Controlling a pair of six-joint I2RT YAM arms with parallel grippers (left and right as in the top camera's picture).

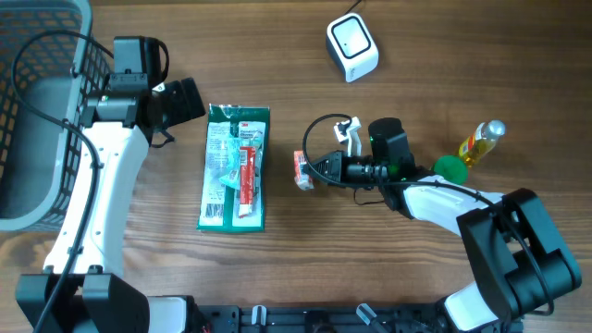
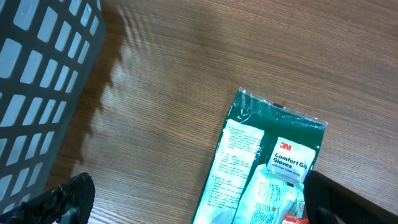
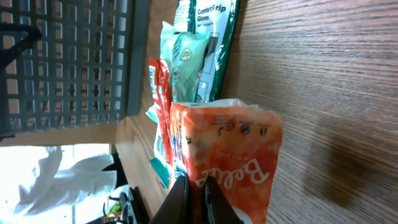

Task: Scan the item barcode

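Observation:
My right gripper [image 1: 313, 170] is shut on the edge of a small orange packet [image 1: 302, 170], held just above the table's middle. In the right wrist view the packet [image 3: 227, 146] fills the centre, printed "Belle", with a thin fold pinched at my right gripper [image 3: 191, 186]. No barcode shows on it. A white scanner [image 1: 352, 47] stands at the back, well apart from the packet. My left gripper [image 1: 190, 97] is open, holds nothing and hangs over the wood beside a green glove pack [image 1: 236, 166]. That pack [image 2: 267, 162] lies on the table, below and to the right of my left gripper.
A grey wire basket [image 1: 37, 111] fills the far left, close to the left arm. A small red packet [image 1: 247, 176] lies on the green pack. A yellow bottle [image 1: 481, 143] and a green cap [image 1: 450, 167] sit at the right, behind the right arm.

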